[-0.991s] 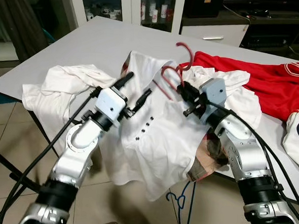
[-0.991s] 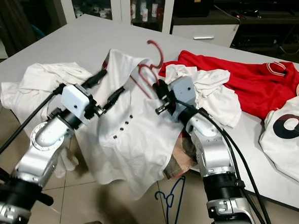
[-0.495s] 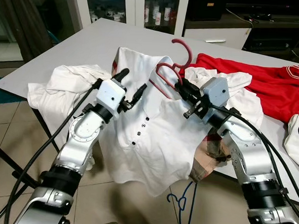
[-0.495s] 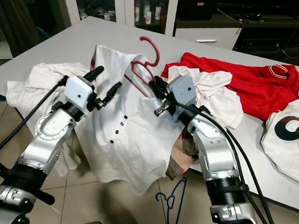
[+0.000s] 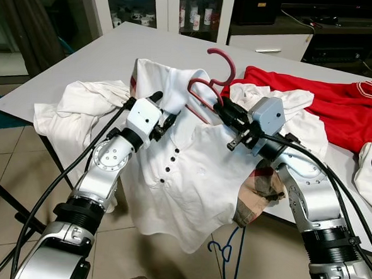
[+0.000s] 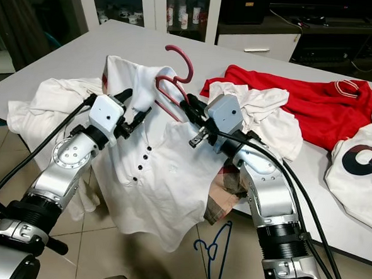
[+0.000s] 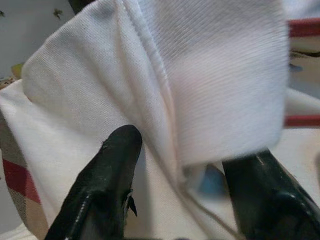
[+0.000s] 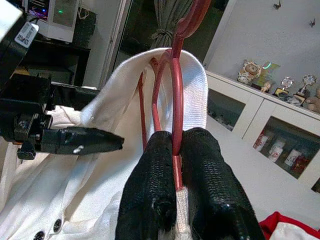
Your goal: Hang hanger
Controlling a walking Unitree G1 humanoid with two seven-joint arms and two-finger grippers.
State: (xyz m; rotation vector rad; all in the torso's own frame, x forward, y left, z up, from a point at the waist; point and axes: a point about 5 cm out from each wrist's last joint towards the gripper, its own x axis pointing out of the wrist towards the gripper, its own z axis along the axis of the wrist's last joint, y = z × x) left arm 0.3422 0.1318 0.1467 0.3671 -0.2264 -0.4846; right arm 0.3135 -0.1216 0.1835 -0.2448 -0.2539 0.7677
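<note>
Over the table edge (image 5: 63,75), the right gripper (image 5: 221,107) is clenched on the red hanger (image 5: 208,93), which sits inside the white shirt's (image 5: 190,171) collar w/ its hook up. The left gripper (image 5: 164,111) is open at the shirt's collar.

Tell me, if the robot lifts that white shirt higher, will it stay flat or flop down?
Probably flop. The white shirt already sags off the table edge in loose folds, so it looks soft. It likely weighs little, since the right hand on the red hanger keeps it up.
</note>
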